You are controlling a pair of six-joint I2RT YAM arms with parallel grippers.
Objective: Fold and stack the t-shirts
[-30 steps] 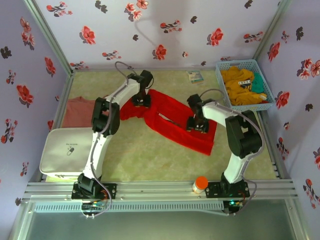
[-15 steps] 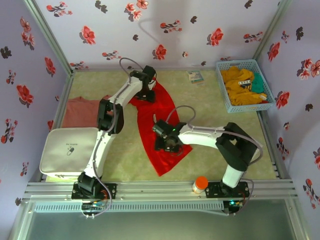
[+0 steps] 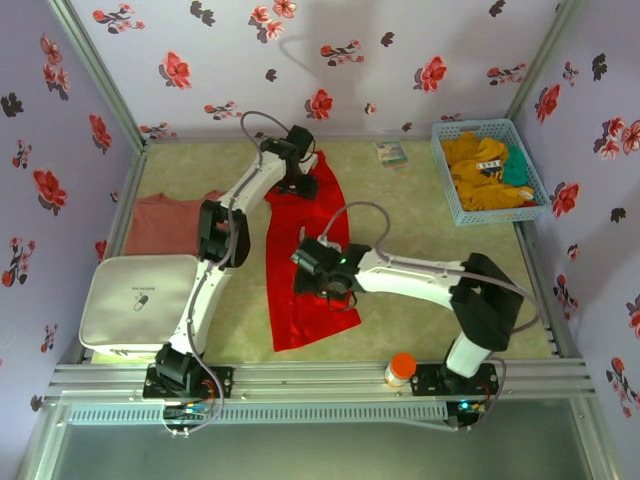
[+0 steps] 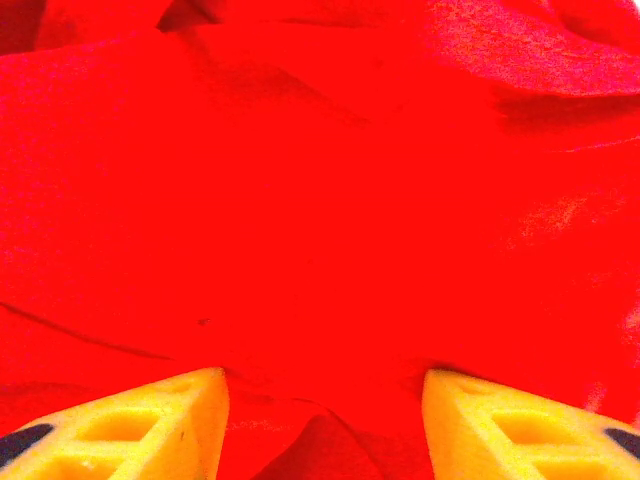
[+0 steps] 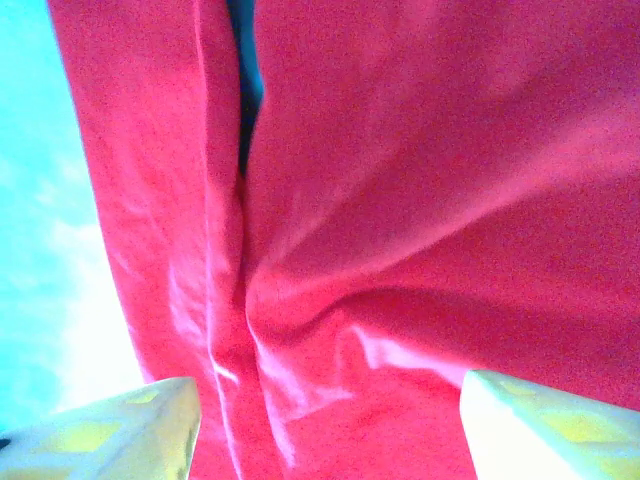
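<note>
The bright red t-shirt (image 3: 298,318) lies on the mat as a long narrow strip running from the far middle towards the front edge. My left gripper (image 3: 300,180) sits on its far end. In the left wrist view the left gripper (image 4: 325,385) is open, its yellow fingertips (image 4: 190,410) apart over rumpled red cloth (image 4: 320,200). My right gripper (image 3: 322,285) is over the strip's middle. The right gripper (image 5: 330,390) is open too, with creased red cloth (image 5: 400,200) beneath it. The salmon-pink t-shirt (image 3: 155,222) lies flat at the left.
A white bin (image 3: 135,300) stands at the front left, partly over the pink shirt. A blue basket (image 3: 537,190) with yellow and teal clothes is at the back right. An orange-capped bottle (image 3: 401,368) stands on the front rail. A small card (image 3: 390,152) lies near the back wall.
The red shirt has swung from a diagonal spread at the right into a narrow strip pointing to the front. My right gripper crossed leftward with it. Both grippers' jaws widened.
</note>
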